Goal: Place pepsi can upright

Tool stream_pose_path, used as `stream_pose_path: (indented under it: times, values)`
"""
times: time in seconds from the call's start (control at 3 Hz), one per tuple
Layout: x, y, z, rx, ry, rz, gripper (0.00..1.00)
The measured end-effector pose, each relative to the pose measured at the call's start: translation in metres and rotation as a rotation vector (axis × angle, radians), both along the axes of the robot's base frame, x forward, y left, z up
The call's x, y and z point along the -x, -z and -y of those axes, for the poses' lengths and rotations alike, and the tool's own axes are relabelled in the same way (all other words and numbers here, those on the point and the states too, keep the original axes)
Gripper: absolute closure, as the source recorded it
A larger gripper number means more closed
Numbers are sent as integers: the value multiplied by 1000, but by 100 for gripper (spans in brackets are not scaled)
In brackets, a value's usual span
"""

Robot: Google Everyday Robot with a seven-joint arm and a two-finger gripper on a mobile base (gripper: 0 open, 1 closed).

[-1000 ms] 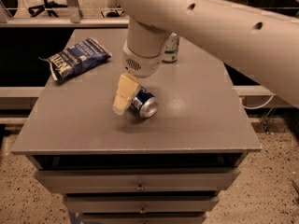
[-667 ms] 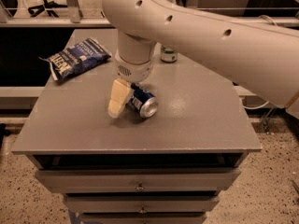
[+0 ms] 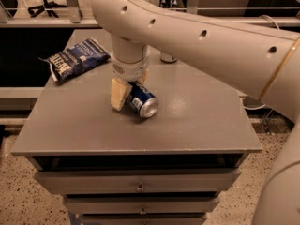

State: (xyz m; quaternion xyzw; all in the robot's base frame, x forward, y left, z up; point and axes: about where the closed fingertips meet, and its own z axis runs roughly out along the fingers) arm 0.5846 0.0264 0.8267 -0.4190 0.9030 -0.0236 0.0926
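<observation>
1. Gripper (image 3: 127,93) points straight down from the white wrist, low over the left-middle of the grey cabinet top (image 3: 201,121) and right against the pepsi can (image 3: 142,102). Whether it is clamped on the can or loose around it cannot be told from this view.
2. Pepsi can: dark blue with white lettering. It lies on its side on the cabinet top, its silver end facing forward and to the right. Its far end is tucked under the gripper, and its body angles back toward the wrist.
3. Robot arm (image 3: 201,36): thick and cream-coloured with small dark holes along it. It sweeps in from the right edge across the top of the view, then bends down to the wrist.
4. Crinkled blue chip bag (image 3: 75,57): lies flat near the back left corner, well apart from the can.
5. Pale can (image 3: 168,57): stands at the back edge, mostly hidden behind the arm.
6. Drawers (image 3: 140,183): stacked below the top, above a speckled floor (image 3: 18,196).
</observation>
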Motion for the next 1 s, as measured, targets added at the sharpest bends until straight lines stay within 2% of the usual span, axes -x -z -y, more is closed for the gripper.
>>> stream_pose_path:
  times: [0.67, 1.0]
  values:
    - [0, -7, 0, 0, 0, 0, 99]
    - [-9, -47, -3, -147, -96, 97, 100]
